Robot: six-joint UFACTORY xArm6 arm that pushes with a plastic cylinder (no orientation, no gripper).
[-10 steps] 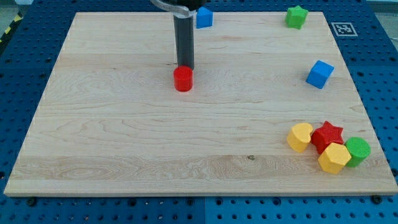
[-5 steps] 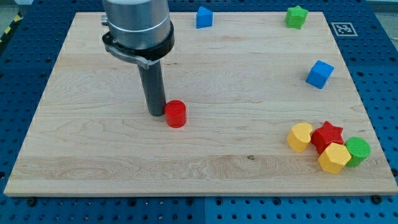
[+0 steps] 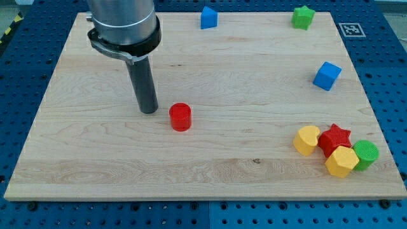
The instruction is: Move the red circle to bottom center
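Observation:
The red circle (image 3: 180,117) is a short red cylinder standing on the wooden board (image 3: 95,146), a little left of the view's middle. My tip (image 3: 149,111) rests on the board just to the view's left of the red circle and slightly above it. A small gap separates them. The dark rod rises from the tip to the arm's grey collar at the view's top left.
A blue block (image 3: 208,18) and a green star (image 3: 303,17) sit along the top edge. A blue cube (image 3: 327,76) is at the right. A yellow block (image 3: 307,140), red star (image 3: 335,138), yellow hexagon (image 3: 341,161) and green circle (image 3: 365,154) cluster at bottom right.
The red circle was pushed down the view from upper middle, then stopped. My tip moved from above it to its left, and has now backed off leftward, opening a gap.

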